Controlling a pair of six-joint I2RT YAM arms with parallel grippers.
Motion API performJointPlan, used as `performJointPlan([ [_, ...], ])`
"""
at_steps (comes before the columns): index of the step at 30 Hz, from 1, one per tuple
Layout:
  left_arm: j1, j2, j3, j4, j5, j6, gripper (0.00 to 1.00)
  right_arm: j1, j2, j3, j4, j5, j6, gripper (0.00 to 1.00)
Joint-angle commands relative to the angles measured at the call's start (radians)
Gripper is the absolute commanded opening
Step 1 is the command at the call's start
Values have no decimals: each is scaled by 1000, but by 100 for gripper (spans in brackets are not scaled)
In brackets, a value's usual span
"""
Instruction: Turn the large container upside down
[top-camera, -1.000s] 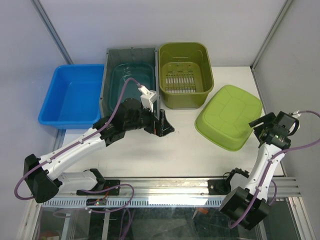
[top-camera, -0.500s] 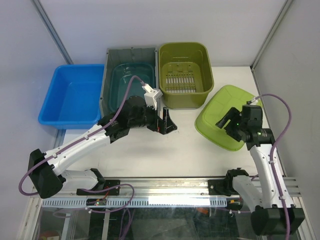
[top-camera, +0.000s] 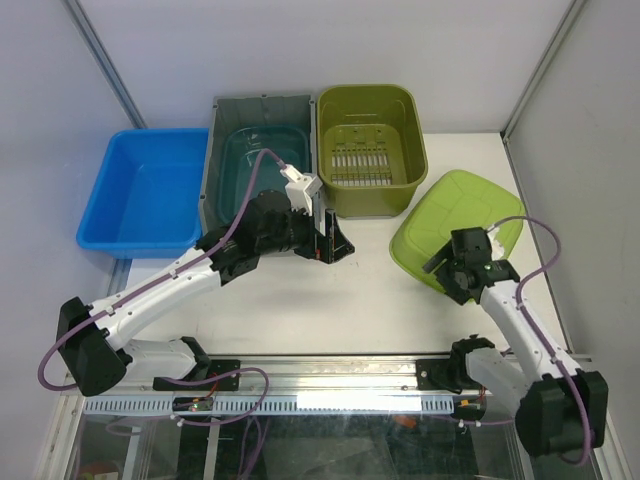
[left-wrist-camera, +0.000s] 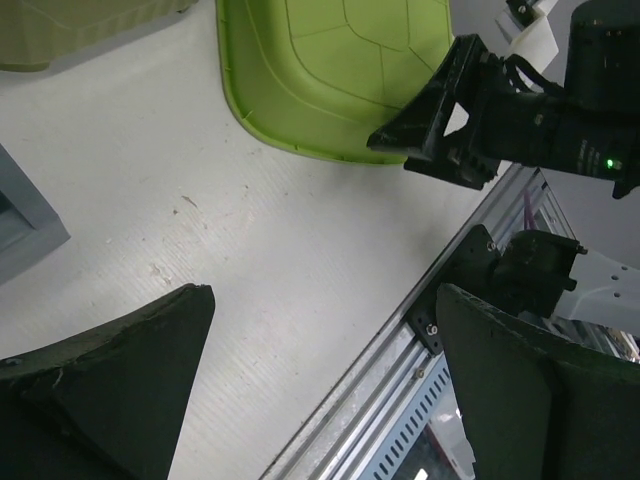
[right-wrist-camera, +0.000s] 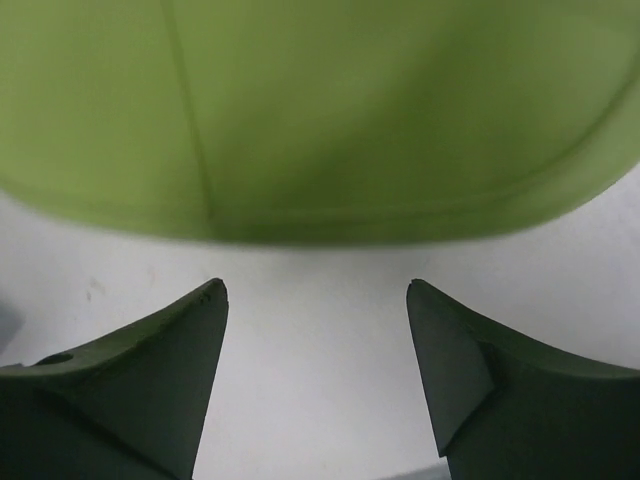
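Observation:
The large container, a lime green tub (top-camera: 470, 205), lies bottom up on the right of the table. My right gripper (top-camera: 436, 266) hangs at its near left rim, open and holding nothing. In the right wrist view the tub's wall (right-wrist-camera: 320, 110) fills the top, and the gripper (right-wrist-camera: 315, 290) stands just short of it over bare table. My left gripper (top-camera: 335, 243) is open and empty mid-table, in front of the olive basket. The left wrist view shows the tub (left-wrist-camera: 330, 70), the right gripper (left-wrist-camera: 400, 140) beside it, and my own left gripper (left-wrist-camera: 325, 300) wide apart.
Along the back stand a blue bin (top-camera: 145, 190), a grey bin (top-camera: 215, 150) with a teal tub (top-camera: 262, 160) nested in it, and an olive slotted basket (top-camera: 370, 135). A metal rail (top-camera: 330, 370) runs along the near table edge.
My right arm has swung in from the far right edge to the lime tub's near left rim. The left gripper has shifted slightly right and back. The tub has not moved.

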Motion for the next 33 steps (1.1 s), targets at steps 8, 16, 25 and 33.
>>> performJointPlan([
  [8, -1, -92, -12, 37, -8, -23, 99, -512, 253, 114, 325, 24, -309, 77],
  [16, -2, -124, -35, 32, -25, -27, 99, -486, 197, 184, 328, -45, -293, 76],
  [25, -2, -124, -46, 32, -21, -23, 99, -496, 45, -4, 300, 62, -267, 65],
  [33, -1, -137, -51, 28, -20, -26, 99, -627, 107, 82, 300, -169, -230, 67],
])
